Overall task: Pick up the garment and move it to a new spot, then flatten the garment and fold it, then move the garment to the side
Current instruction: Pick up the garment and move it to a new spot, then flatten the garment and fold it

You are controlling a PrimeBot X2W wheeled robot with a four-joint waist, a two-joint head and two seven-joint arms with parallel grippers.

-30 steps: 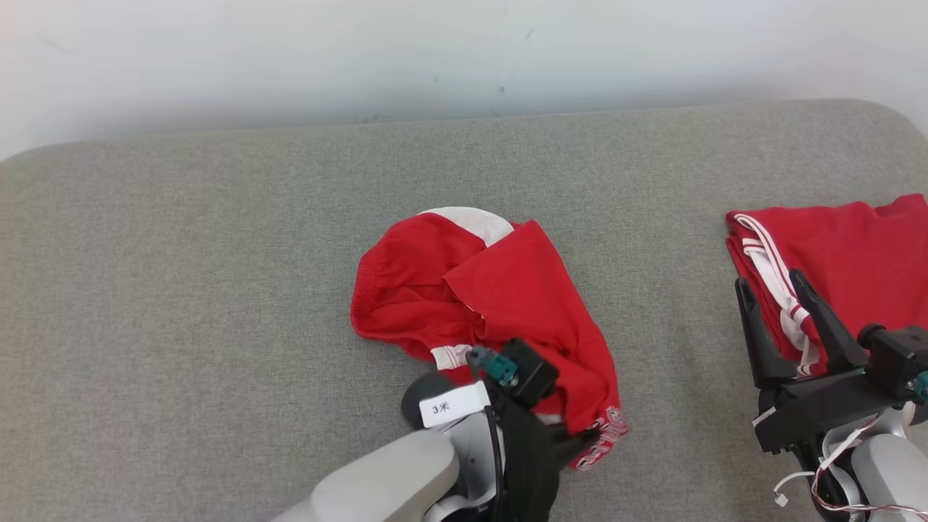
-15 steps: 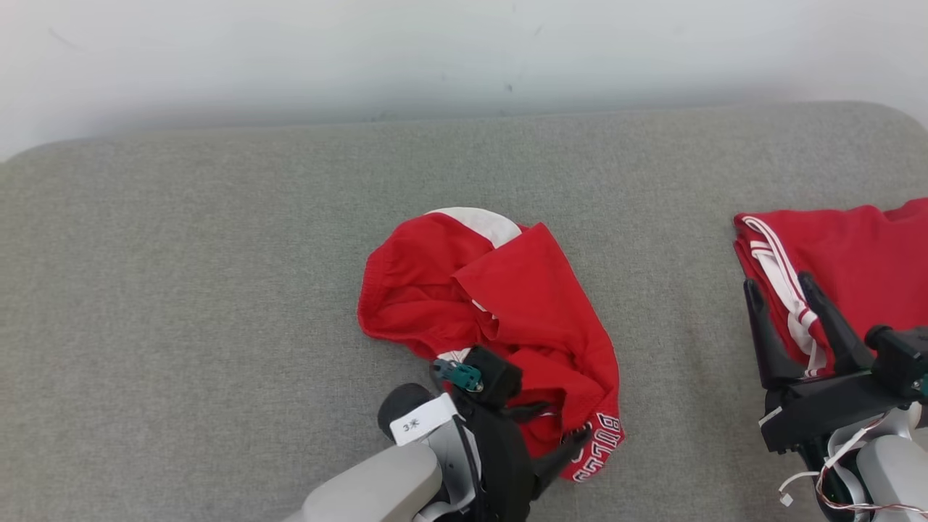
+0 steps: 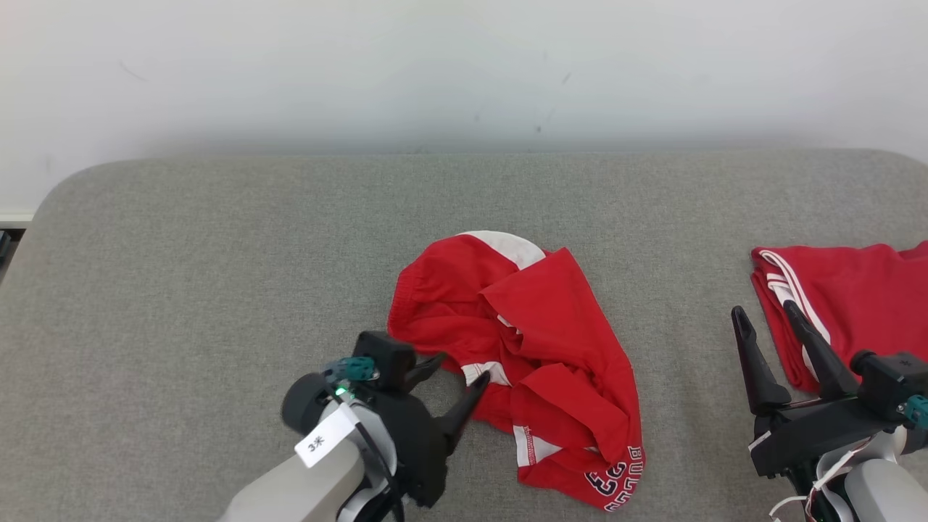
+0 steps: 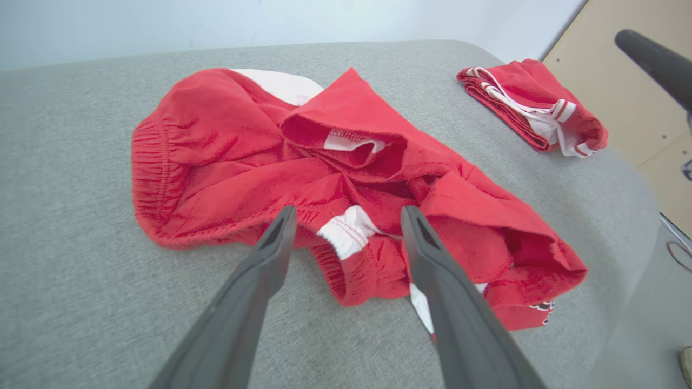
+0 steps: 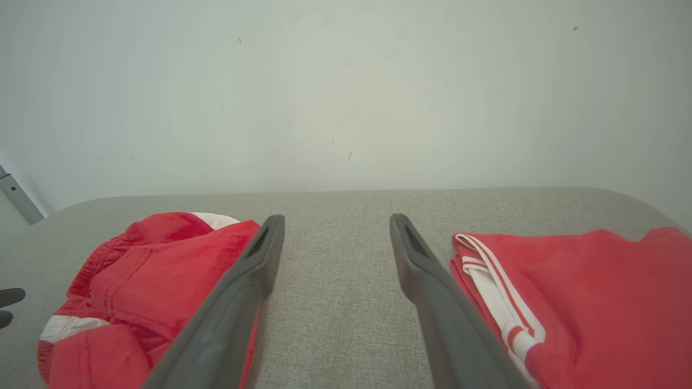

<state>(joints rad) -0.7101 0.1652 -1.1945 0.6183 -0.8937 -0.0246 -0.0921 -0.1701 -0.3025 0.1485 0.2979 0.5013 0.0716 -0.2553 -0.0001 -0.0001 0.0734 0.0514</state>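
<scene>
The garment (image 3: 536,341) is a crumpled pair of red shorts with white trim and lettering on one hem, lying mid-surface. It also appears in the left wrist view (image 4: 243,162) and at the lower left of the right wrist view (image 5: 146,270). My left gripper (image 3: 462,367) is open at the garment's near-left edge, its fingers either side of a white trim patch (image 4: 348,237), holding nothing. In the left wrist view the left gripper (image 4: 350,213) points at that edge. My right gripper (image 3: 763,309) stands open and empty over bare cushion at the right, as the right wrist view (image 5: 336,219) also shows.
A second red garment (image 3: 855,304), folded with white stripes, lies at the right edge, just beyond my right gripper (image 4: 532,102) (image 5: 584,292). The grey padded surface (image 3: 217,254) extends wide to the left. A pale wall (image 3: 464,72) runs behind it.
My left gripper opened, let go of the garment's lower part and drew back to its left edge. The dropped cloth lies more spread out. The head camera has shifted.
</scene>
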